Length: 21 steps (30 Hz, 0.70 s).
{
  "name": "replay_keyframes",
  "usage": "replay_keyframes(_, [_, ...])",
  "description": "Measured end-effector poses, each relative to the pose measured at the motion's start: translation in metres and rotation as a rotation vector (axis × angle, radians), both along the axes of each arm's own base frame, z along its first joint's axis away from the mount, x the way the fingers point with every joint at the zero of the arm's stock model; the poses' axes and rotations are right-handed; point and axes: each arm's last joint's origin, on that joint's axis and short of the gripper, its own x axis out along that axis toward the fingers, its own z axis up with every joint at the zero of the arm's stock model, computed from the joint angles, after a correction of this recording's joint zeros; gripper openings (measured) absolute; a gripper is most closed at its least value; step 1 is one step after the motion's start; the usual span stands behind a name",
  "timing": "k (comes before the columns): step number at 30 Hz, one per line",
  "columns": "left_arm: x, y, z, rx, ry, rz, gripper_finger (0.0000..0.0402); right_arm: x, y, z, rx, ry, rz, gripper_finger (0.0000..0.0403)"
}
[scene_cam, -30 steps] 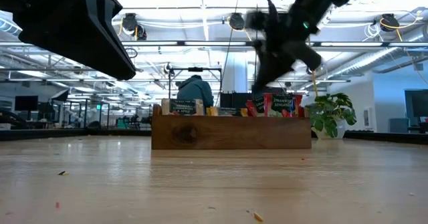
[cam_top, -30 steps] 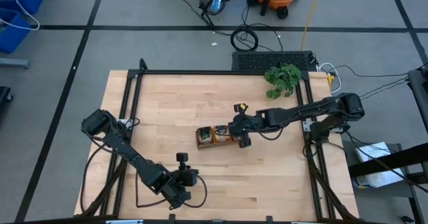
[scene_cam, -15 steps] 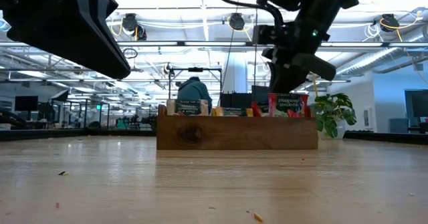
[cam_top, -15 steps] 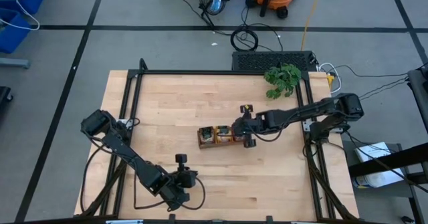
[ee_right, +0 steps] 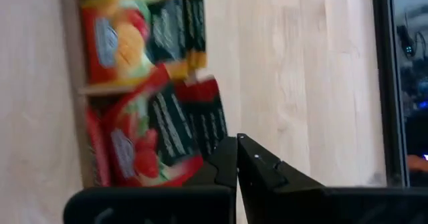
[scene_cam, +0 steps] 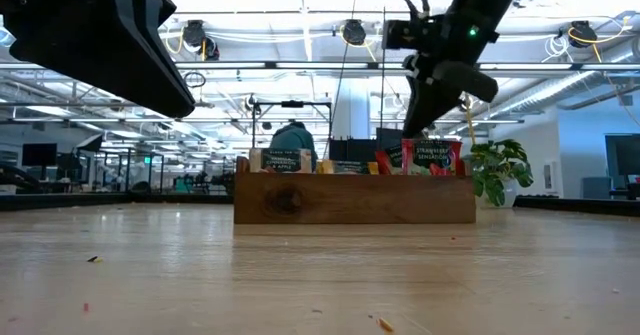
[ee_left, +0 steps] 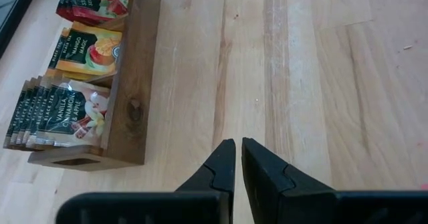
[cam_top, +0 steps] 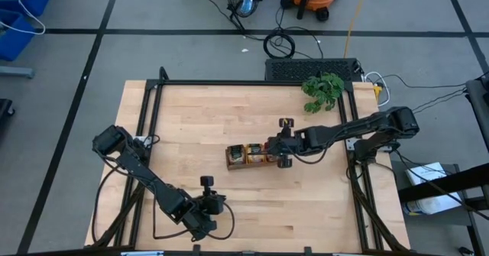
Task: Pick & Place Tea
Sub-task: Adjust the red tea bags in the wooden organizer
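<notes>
Hovering with its fingers pressed together and empty, the right gripper [cam_top: 283, 152] is sitting just above the red tea sachets [scene_cam: 432, 158] standing in the tray [scene_cam: 354, 199], seemingly between picks, next needing to open.

Wooden tray [cam_top: 253, 164] mid-table, plant [cam_top: 322, 90] at far edge, perhaps a person [scene_cam: 292, 140] behind

red, orange, dark green tea [ee_left: 83, 50]
</notes>
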Motion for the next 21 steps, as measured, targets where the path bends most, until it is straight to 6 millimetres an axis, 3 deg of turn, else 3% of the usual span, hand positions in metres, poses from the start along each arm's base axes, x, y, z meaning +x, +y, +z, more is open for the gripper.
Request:
replay_keyframes(8, [0.0, 0.0, 0.0, -0.003, 0.0, 0.001, 0.0035, 0.005, 0.007, 0.001, 0.046, -0.008, 0.148, 0.001])
replay_keyframes(17, [-0.001, 0.001, -0.003, 0.006, 0.008, -0.01, 0.0035, -0.006, -0.014, 0.019, 0.193, -0.026, 0.201, 0.0112])
replay_keyframes(21, [-0.005, 0.004, -0.01, 0.012, 0.027, -0.004, 0.0035, -0.007, -0.023, 0.019, 0.253, -0.031, 0.206, 0.0132])
